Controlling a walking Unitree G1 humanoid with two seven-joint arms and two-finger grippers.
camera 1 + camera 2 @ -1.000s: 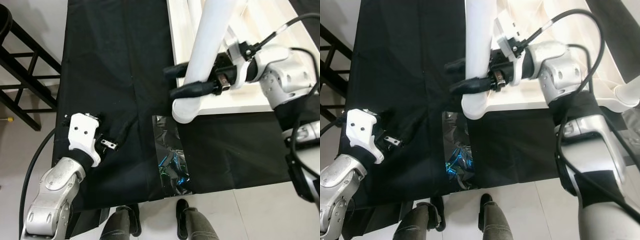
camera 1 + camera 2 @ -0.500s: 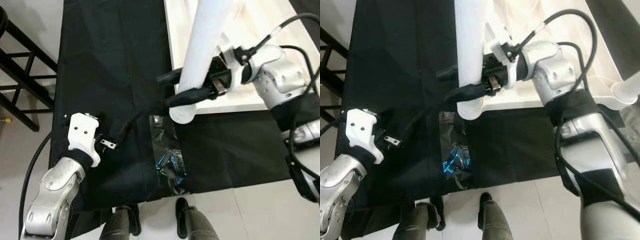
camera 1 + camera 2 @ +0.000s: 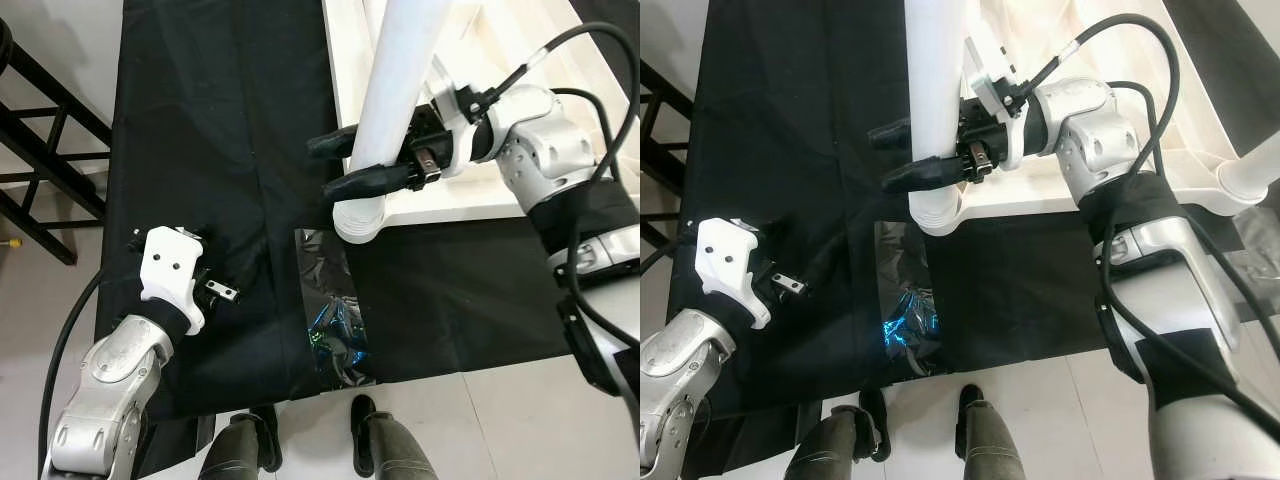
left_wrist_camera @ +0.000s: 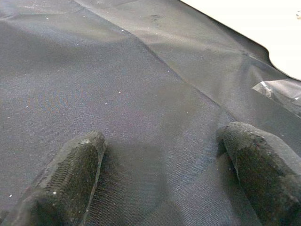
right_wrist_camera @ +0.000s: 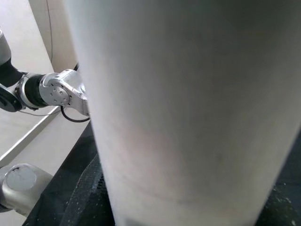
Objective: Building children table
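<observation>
Upper centre of the head views: right gripper (image 3: pixel 345 165), fingers clamped on the smooth white cylindrical table leg (image 3: pixel 392 95), lower end standing on the corner of the white tabletop (image 3: pixel 470 200) over matte black cloth (image 3: pixel 220 120). Likely risk: slick round tube twisting or sliding through the narrow hold, then dropping onto the crinkled glossy plastic bag (image 3: pixel 335 325). Lower left: left gripper (image 4: pixel 164 162), fingers apart, resting idle on woven cloth.

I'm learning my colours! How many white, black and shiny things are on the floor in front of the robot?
White: 3, the table leg held in the right gripper, the tabletop, another leg
Black: 1, the cloth
Shiny: 1, the plastic bag
Total: 5
</observation>
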